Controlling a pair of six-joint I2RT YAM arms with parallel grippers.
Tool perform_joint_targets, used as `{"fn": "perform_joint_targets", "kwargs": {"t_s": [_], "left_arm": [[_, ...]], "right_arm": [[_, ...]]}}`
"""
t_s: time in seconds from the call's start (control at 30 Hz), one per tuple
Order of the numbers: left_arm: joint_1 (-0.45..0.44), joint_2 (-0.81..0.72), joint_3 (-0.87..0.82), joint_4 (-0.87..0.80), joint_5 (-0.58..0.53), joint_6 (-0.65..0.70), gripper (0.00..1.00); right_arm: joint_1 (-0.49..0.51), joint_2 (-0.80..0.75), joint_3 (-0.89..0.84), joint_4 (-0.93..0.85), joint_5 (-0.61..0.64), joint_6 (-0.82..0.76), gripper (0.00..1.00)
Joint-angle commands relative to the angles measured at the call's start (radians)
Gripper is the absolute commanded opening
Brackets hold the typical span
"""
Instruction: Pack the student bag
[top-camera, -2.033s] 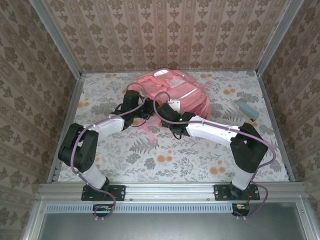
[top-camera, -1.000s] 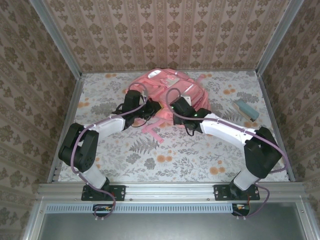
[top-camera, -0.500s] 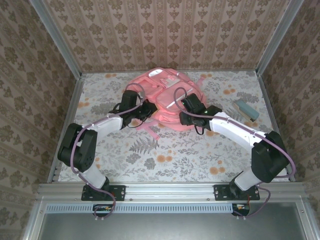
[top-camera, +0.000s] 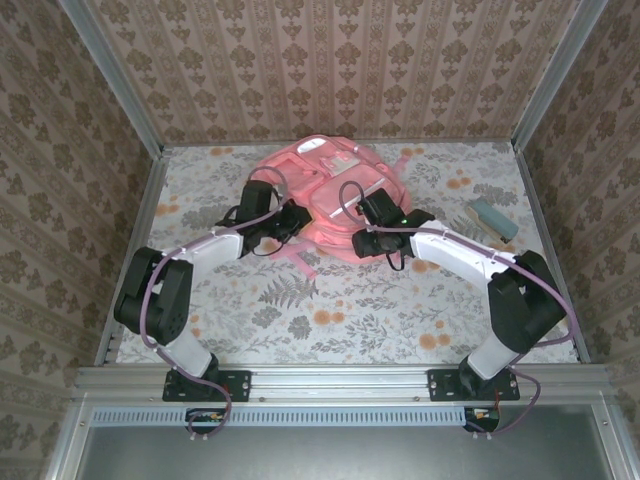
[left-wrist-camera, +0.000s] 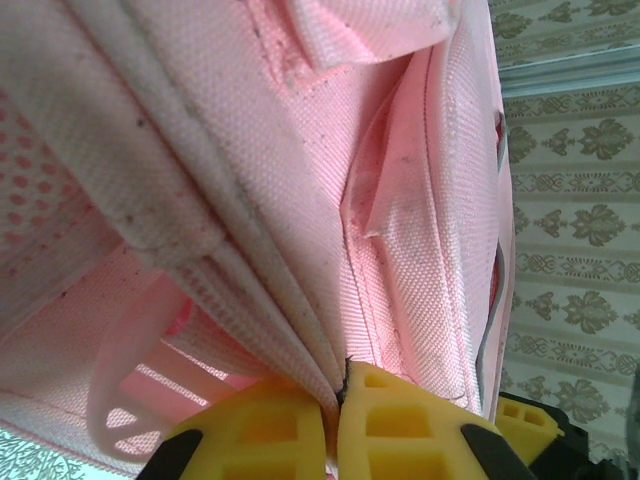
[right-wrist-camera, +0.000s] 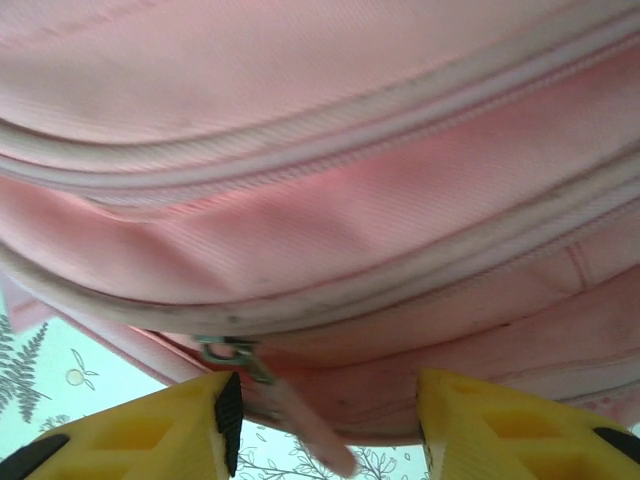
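Left gripper (left-wrist-camera: 340, 388) pinches the soft pink student bag (left-wrist-camera: 250, 150); right gripper (right-wrist-camera: 325, 400), fingers apart, straddles its zipper pull (right-wrist-camera: 292, 410).

Zip pull (right-wrist-camera: 305, 425) blurred — student bag (right-wrist-camera: 320, 200) cropped at pic edges.

Overhead view, wrist close-ups of bag (top-camera: 335, 172)

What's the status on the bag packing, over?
Left gripper shut on student bag fabric. Right gripper open, zipper pull between its jaws. Small teal item off right, apart from both arms.
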Motion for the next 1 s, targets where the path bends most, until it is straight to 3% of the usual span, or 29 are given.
{"fn": "perform_joint_targets", "kwargs": {"t_s": [0.0, 0.43, 0.67, 0.77, 0.87, 0.97], "left_arm": [[0.014, -0.046, 0.001, 0.009, 0.004, 0.039, 0.06], [0.035, -0.047, 0.004, -0.01, 0.004, 0.055, 0.06], [0.049, -0.053, -0.002, -0.019, 0.0, 0.064, 0.06], [0.052, -0.056, -0.003, -0.02, 0.004, 0.063, 0.06], [0.052, -0.06, -0.001, -0.013, 0.02, 0.058, 0.06], [0.052, -0.068, 0.003, -0.013, 0.023, 0.058, 0.06]], "right_arm": [[-0.007, 0.016, 0.024, -0.029, -0.015, -0.044, 0.47], [-0.007, 0.012, 0.017, 0.012, -0.119, -0.051, 0.12], [-0.007, -0.042, -0.014, 0.028, -0.081, -0.041, 0.03], [-0.007, -0.06, -0.026, 0.033, -0.097, -0.051, 0.11], [-0.007, -0.054, -0.03, 0.045, -0.16, -0.06, 0.33], [-0.001, -0.034, -0.032, 0.08, -0.2, -0.055, 0.43]]}}
